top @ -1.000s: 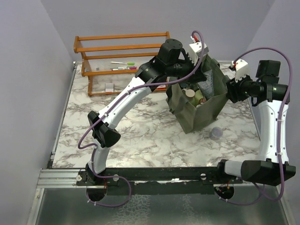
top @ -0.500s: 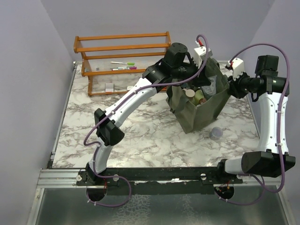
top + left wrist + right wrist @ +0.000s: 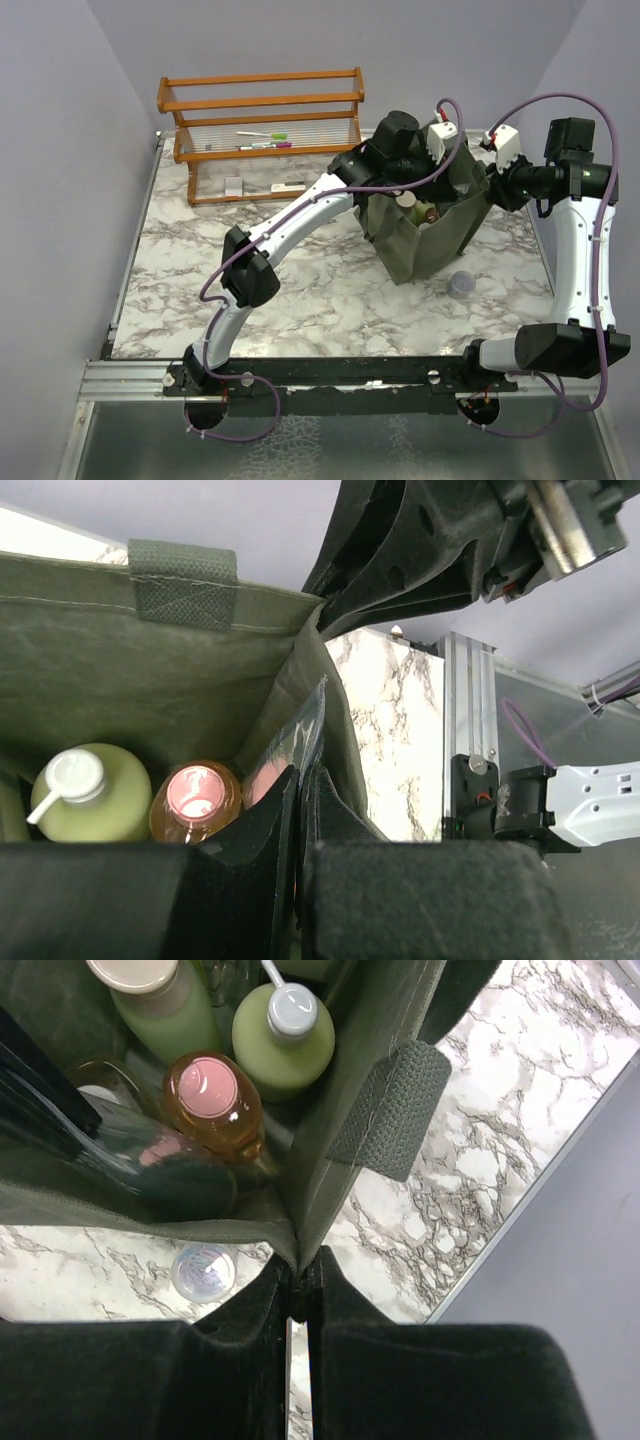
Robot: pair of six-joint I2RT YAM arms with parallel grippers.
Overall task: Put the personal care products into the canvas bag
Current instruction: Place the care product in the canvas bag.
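Two jaws pinch canvas bag (image 3: 428,250) rim | amber bottle (image 3: 212,1100) inside

The canvas bag (image 3: 430,240) is showing matt olive woven cloth, creased; its webbing patch (image 3: 390,1110) is looking coarser. The tabletop (image 3: 300,270) is reading as smooth marble-pattern with a sheen. The rack (image 3: 260,78) is showing varnished orange wood. The pale green bottle (image 3: 285,1055) is looking smooth, satin plastic; the amber-orange bottle (image 3: 215,1110) is glinting, translucent. The lavender jar (image 3: 203,1272) is reflecting light, glossy.
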